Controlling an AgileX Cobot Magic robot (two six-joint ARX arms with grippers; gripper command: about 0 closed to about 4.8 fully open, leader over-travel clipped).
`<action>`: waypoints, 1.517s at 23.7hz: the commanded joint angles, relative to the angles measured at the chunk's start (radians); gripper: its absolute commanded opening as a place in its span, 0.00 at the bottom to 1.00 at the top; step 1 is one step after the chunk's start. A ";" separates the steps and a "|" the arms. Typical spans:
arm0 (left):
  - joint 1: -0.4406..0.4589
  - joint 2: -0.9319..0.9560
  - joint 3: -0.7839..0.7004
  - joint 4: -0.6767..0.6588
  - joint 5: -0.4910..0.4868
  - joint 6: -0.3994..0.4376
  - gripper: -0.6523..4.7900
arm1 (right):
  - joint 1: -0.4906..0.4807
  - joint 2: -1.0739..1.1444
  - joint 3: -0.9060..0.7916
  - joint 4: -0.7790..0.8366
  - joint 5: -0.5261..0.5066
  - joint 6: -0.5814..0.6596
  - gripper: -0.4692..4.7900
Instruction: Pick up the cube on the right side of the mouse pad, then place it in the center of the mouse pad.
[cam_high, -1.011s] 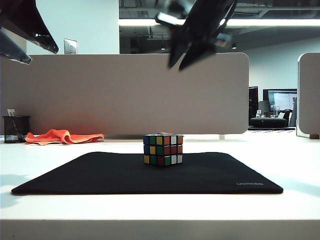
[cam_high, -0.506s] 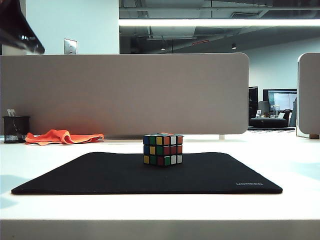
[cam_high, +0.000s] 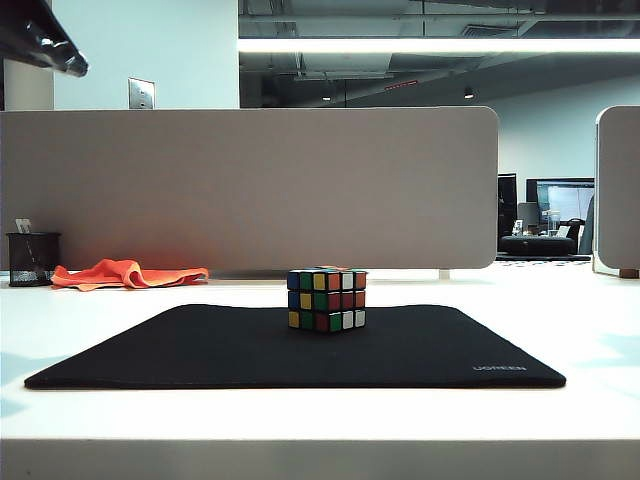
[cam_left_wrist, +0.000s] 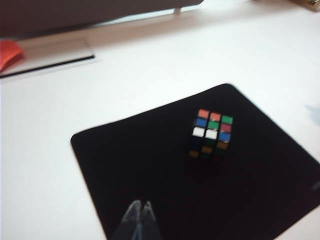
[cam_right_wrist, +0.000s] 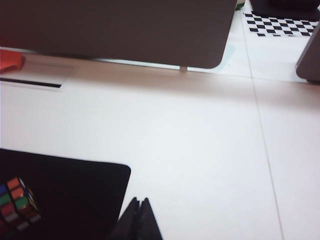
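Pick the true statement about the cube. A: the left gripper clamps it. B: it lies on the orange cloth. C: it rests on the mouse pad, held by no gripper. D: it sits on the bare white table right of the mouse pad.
C: the cube stands on the mouse pad, while the left gripper and the right gripper are both shut, clear of it.

Bright overhead strip light (cam_high: 430, 45), soft shadows, blurry wrist views

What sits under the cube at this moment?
The cube rests on the mouse pad, roughly mid-width, toward its far edge. The pad hides the table beneath. Left gripper and right gripper are shut, clear of it.
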 joint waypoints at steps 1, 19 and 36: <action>-0.003 -0.011 -0.009 -0.010 -0.040 -0.007 0.11 | 0.000 -0.089 -0.108 0.062 0.000 -0.003 0.08; -0.089 -0.441 -0.383 0.032 -0.119 -0.142 0.11 | 0.002 -0.430 -0.419 -0.169 -0.031 0.051 0.13; -0.089 -0.690 -0.410 -0.047 -0.159 -0.180 0.11 | 0.002 -0.679 -0.512 -0.104 -0.037 0.072 0.13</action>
